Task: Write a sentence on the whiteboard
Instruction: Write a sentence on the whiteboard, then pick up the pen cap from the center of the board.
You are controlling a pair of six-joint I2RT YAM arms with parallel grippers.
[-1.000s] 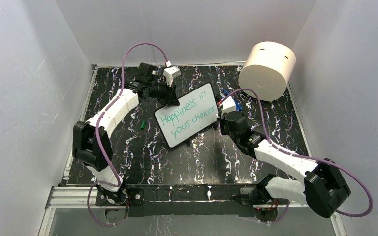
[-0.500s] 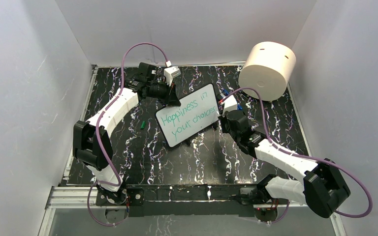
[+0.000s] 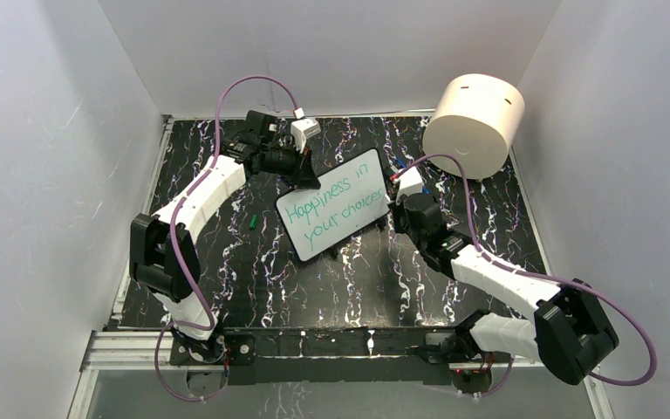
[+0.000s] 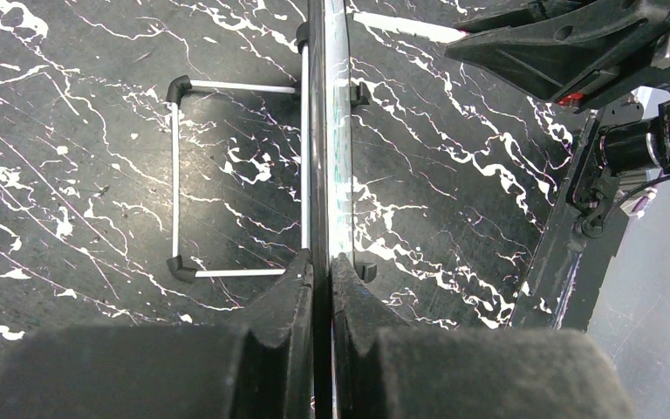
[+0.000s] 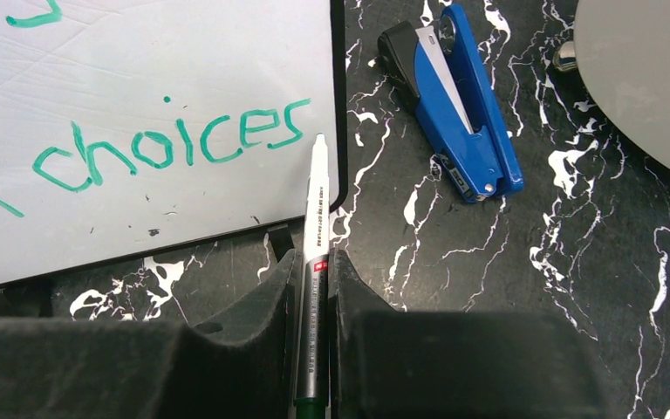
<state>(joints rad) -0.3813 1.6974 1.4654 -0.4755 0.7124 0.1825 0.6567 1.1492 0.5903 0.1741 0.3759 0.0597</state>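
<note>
Left gripper (image 4: 321, 271) clamped on the whiteboard (image 4: 331, 131) edge; right gripper (image 5: 314, 262) clamped on the marker (image 5: 316, 201), its end beside "choices". The whiteboard stands propped mid-counter (image 3: 227, 262), sentence (image 3: 336, 202) written. I judge a sideways nudge could smear it or topple the whiteboard.

The left claw (image 4: 321, 279) has finished pinching shut on the edge of the small, flat, black-framed whiteboard (image 3: 331, 207), which has slid a touch toward the big cream cylinder (image 3: 474, 125). The right claw (image 5: 314, 262), gripping the slim white-and-black marker pen (image 5: 315, 209), has also crept slightly toward that cylinder.
</note>
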